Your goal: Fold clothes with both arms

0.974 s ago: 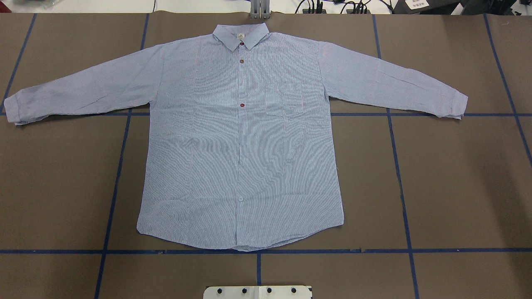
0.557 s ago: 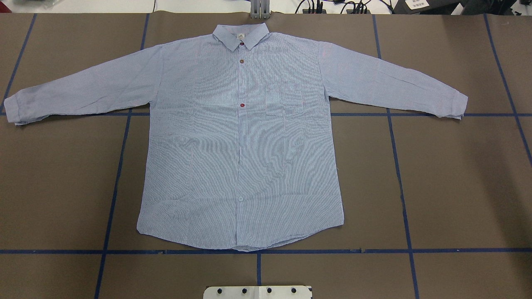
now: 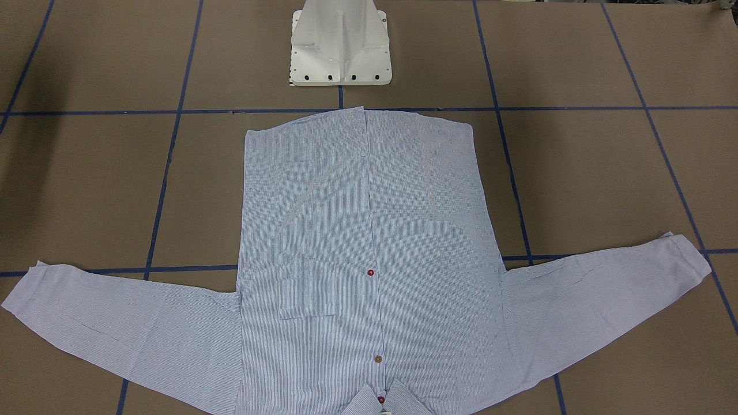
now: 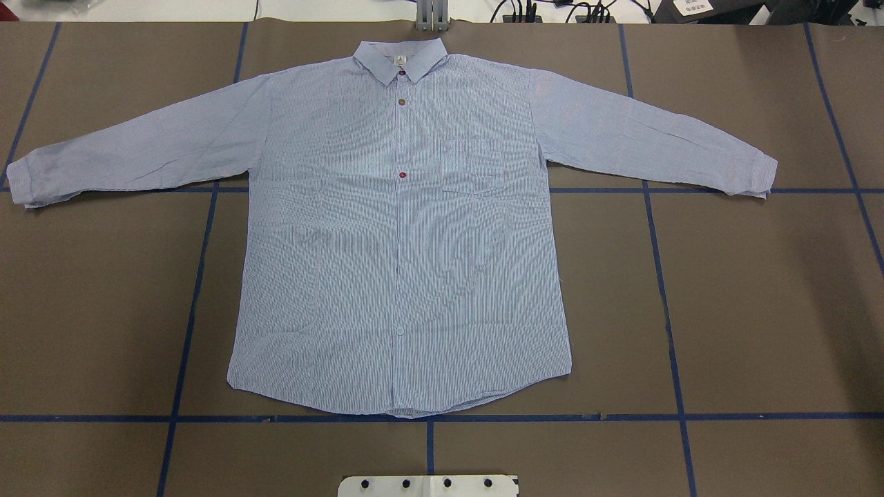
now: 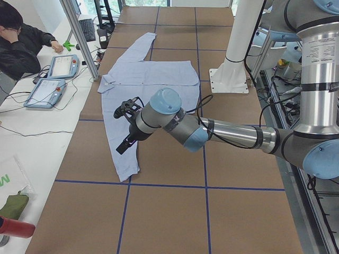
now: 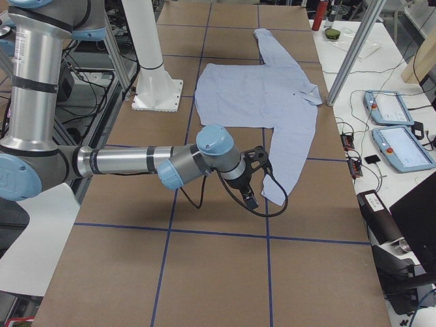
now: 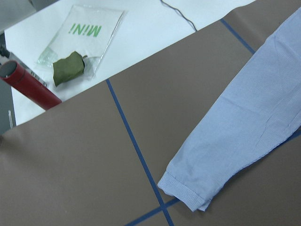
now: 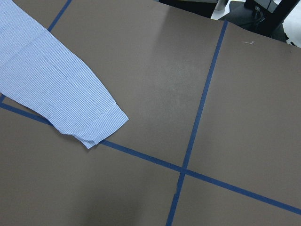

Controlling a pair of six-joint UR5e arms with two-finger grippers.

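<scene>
Jaws on the left arm (image 5: 175,119) are showing only in the side view from the robot's left, hanging above the brown paper-covered surface (image 4: 760,310) with its blue tape lines. I cannot tell whether they are parted or closed. Those on the right arm (image 6: 204,160) are showing only from the opposite end, and again I cannot tell.

A light blue, finely white-striped long-sleeved button-up fabric shirt (image 4: 400,241) is lying flat and front-up on the surface. Its collar (image 4: 400,59) is at the far edge, and its hem is pointing toward the white pedestal base (image 3: 340,46). Both sleeves are spreading out to the sides. Each one's long axis is running left to right across the surface, slanting so that the cuff sits a little nearer the robot than the shoulder.

The left wrist camera is looking down on the left cuff (image 7: 186,190), and the right wrist camera on the right cuff (image 8: 101,125). Neither arm is entering the overhead view, so each seems to be standing off beyond its own sleeve end. Each arm is nearer its own cuff and well apart from the other one.

No fold is made yet. The coming move is probably calling for each arm to descend inward onto its own cuff and then carry that sleeve along its axis over the shirt's body.
</scene>
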